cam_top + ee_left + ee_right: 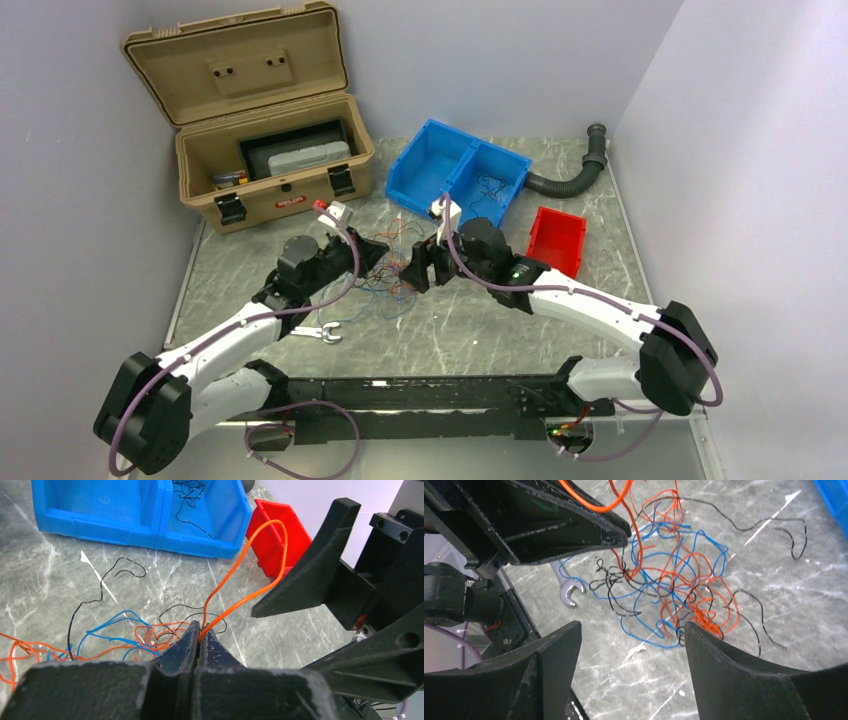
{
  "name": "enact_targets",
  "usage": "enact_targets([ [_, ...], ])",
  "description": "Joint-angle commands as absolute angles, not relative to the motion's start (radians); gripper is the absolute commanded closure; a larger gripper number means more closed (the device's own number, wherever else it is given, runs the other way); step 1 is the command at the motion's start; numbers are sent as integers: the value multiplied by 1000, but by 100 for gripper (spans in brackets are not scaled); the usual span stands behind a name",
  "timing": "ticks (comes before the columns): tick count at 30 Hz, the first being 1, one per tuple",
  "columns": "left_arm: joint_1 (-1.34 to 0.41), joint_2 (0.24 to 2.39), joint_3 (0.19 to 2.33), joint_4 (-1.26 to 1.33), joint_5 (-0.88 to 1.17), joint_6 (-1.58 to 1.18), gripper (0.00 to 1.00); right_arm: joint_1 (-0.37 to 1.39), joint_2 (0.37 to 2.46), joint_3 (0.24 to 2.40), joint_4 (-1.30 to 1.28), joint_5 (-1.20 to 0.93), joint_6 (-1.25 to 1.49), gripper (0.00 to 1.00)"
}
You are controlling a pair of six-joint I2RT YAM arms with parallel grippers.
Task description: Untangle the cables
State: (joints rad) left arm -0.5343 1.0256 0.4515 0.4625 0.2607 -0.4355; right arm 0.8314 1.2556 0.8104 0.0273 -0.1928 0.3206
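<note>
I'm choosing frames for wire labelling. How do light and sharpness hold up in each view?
Top view: even soft light, no hard shadows, but the cables are faint and tiny. Left wrist view: the left fingers loom soft and grainy; the orange wire they pinch is crisp. Right wrist view: cables sharp on the table; the right fingers are dark, nearly without detail.

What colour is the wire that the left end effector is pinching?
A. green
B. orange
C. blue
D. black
B: in the left wrist view, the left end effector has its fingers shut on an orange wire that loops up from between them.
</note>
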Motion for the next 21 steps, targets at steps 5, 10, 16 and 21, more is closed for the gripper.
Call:
enact_targets([
  [5,-532,1006,547,399,302,-481,100,884,1369,848,239,-197,214,23],
  [10,-532,993,560,381,304,-481,100,915,1473,903,221,-166,161,28],
  [16,-532,983,571,357,287,-476,100,942,1540,895,244,-122,159,30],
  [21,-532,982,576,354,287,-479,100,956,1594,915,240,-86,154,39],
])
